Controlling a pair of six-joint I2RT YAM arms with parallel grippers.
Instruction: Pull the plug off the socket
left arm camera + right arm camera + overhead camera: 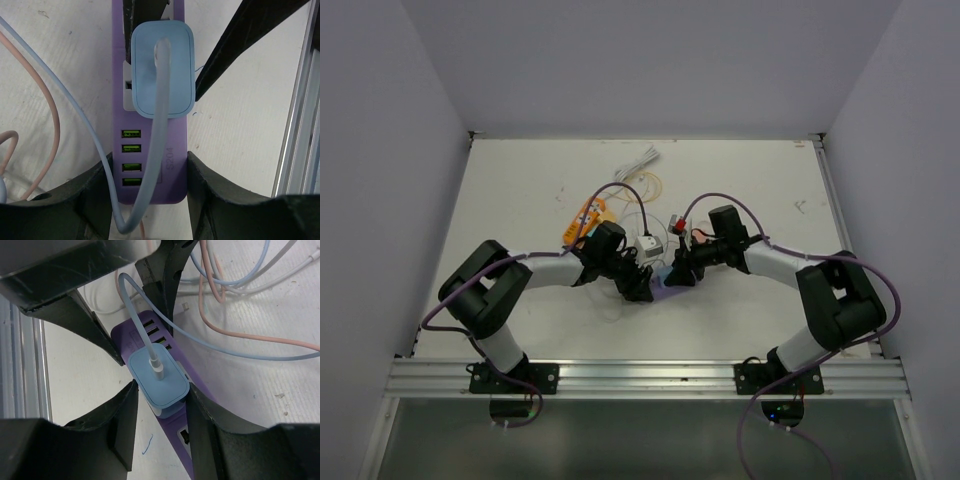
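A purple power strip (175,150) with green USB ports lies on the white table, and in the top view (668,291) it sits between both arms. A light blue plug (162,70) sits in its socket, with a pale blue cable (152,170) running from it. My left gripper (150,175) is shut on the USB end of the strip, one finger on each side. My right gripper (161,390) is shut on the blue plug (160,377), its fingers pressed against the two sides. The strip (171,425) lies flat beneath it. In the top view the grippers (642,287) (679,272) meet tip to tip.
Loose pink (235,332) and blue cables trail over the table behind the strip. An orange item (588,218) and a white cable bundle (640,160) lie further back. An aluminium rail (640,376) runs along the near edge. Walls close in on both sides.
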